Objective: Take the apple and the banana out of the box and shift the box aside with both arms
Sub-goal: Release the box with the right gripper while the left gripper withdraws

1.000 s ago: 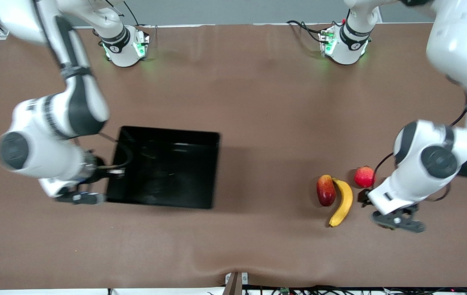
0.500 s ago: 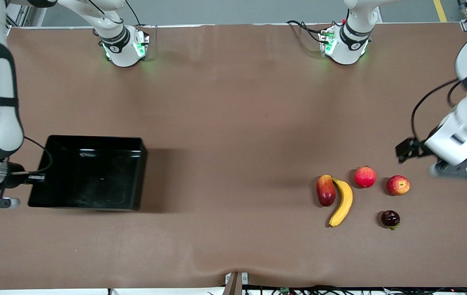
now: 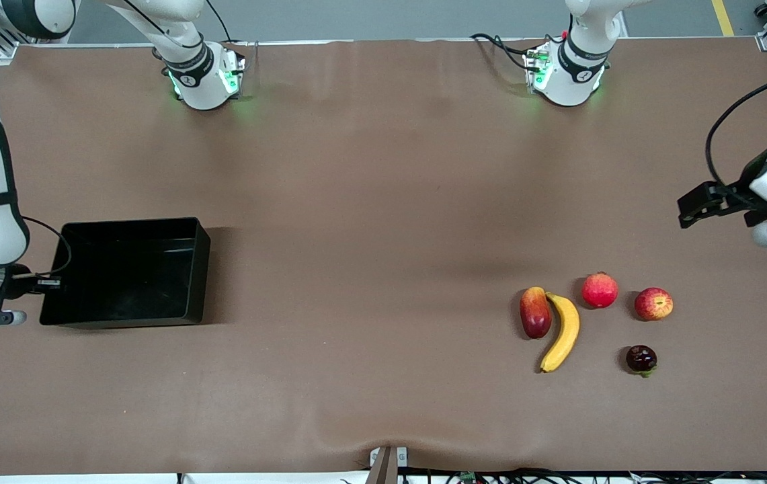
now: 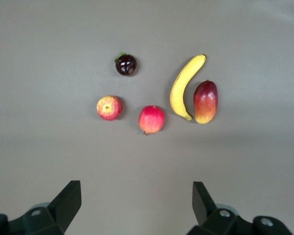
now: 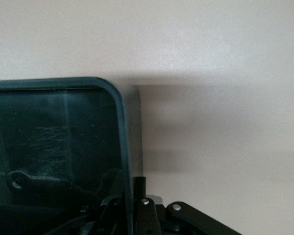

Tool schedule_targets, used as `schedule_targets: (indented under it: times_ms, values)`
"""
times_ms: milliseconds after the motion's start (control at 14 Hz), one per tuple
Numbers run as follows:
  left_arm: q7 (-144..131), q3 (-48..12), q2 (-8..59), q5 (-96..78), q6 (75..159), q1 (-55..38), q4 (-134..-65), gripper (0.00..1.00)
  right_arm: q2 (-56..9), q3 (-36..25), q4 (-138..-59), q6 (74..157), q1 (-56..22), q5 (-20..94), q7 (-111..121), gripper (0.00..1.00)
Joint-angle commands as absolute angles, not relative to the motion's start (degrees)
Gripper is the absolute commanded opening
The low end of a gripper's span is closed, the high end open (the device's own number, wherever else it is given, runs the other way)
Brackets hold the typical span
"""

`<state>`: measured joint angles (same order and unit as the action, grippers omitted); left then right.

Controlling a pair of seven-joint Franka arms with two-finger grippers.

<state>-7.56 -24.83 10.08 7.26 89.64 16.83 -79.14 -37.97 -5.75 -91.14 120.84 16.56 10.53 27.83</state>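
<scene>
Fruit out, tray aside: apple (image 3: 653, 303) and banana (image 3: 562, 331) resting on the brown counter (image 3: 383, 202), well apart from the empty black box (image 3: 129, 272), now parked at the right arm's end. Banana just beside a red-yellow mango-like fruit (image 3: 535, 312); apple near a pinkish-red round fruit (image 3: 599, 290), with a small dark fruit (image 3: 641, 358) nearer the front camera than the apple. Right tool (image 5: 132, 208) clenched on the box rim at the wall away from the fruit. Left tool (image 4: 136, 203) released and empty, hovering above the counter over the fruit cluster, far from the box. Judged nearly finished: both fruits removed, box shifted; only letting go of the rim seemingly left.
</scene>
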Motion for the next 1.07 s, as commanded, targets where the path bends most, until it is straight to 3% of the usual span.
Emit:
schedule_targets:
  times_ms: [0,143,214,286,357,571,1000]
  values:
    - [-6.9,-16.9,3.7,5.4,89.2,10.6,-85.3,1.0,-37.8,-4.2,-90.7,119.9,18.5,13.0,28.1,0.0]
    - [-6.8,-4.3,1.8,4.1,87.7,-0.2,-87.1,1.0,-38.1,-4.3,-90.7,119.9,18.5,13.0,28.0,0.0]
    - [-6.7,-2.3,0.3,2.3,87.0,-1.7,-88.8,1.0,-38.3,-4.3,-90.8,119.9,18.5,13.0,28.0,0.23]
    - [-6.7,-2.3,-1.5,1.6,87.4,-1.6,-91.4,1.0,-38.5,-4.3,-90.9,119.9,18.6,13.0,28.0,0.8]
    - [-6.7,-2.3,-2.3,1.6,88.1,-1.6,-92.5,1.0,-38.4,-4.3,-90.8,119.8,18.8,13.0,28.0,1.0]
    - [-6.7,-2.2,-2.7,1.2,88.1,-1.6,-92.5,1.0,-37.2,-4.3,-90.5,119.1,18.1,12.7,28.2,1.0]
    - [-6.5,-2.1,-2.8,0.6,88.1,-1.3,-90.4,1.0,-26.5,-4.5,-90.0,116.6,14.7,11.2,28.0,1.0]
